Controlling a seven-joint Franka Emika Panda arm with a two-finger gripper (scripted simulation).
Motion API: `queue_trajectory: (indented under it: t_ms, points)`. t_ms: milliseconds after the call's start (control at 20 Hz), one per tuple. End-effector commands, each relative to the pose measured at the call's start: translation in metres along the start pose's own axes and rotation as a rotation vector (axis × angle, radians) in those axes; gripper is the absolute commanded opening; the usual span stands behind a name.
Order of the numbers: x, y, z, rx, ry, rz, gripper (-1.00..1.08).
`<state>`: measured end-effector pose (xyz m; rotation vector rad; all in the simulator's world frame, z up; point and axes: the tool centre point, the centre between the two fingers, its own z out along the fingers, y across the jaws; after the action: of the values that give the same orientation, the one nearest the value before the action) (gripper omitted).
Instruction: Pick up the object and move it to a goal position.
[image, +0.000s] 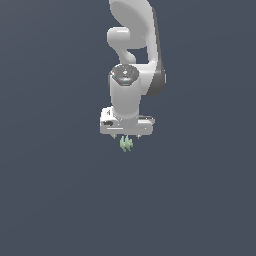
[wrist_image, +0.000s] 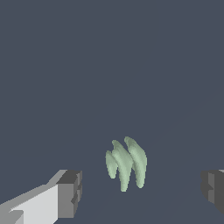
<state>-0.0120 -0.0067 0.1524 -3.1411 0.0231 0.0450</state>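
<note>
The object (image: 126, 144) is a tiny pale green thing with ridged, spiky lobes, lying on the dark grey floor just below the white arm's hand in the exterior view. In the wrist view the object (wrist_image: 126, 162) lies between the two dark finger pads (wrist_image: 70, 192), apart from both. My gripper (image: 126, 137) is open, directly above the object, with a wide gap between the fingers. Its fingertips are mostly hidden behind the hand in the exterior view. In the wrist view the gripper (wrist_image: 142, 192) holds nothing.
The plain dark grey floor (image: 60, 200) fills both views. The white arm (image: 132, 45) rises behind the hand. No goal marker shows.
</note>
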Motion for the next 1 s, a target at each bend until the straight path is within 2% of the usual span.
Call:
queue_trajectory:
  t_ms: [0, 450, 950]
  points:
    - [0.0, 0.0, 0.0, 0.0, 0.0, 0.0, 1.0]
    - [0.005, 0.019, -0.008, 0.015, 0.015, 0.023, 1.0]
    - [0.001, 0.018, 0.0, 0.012, 0.017, -0.005, 1.0]
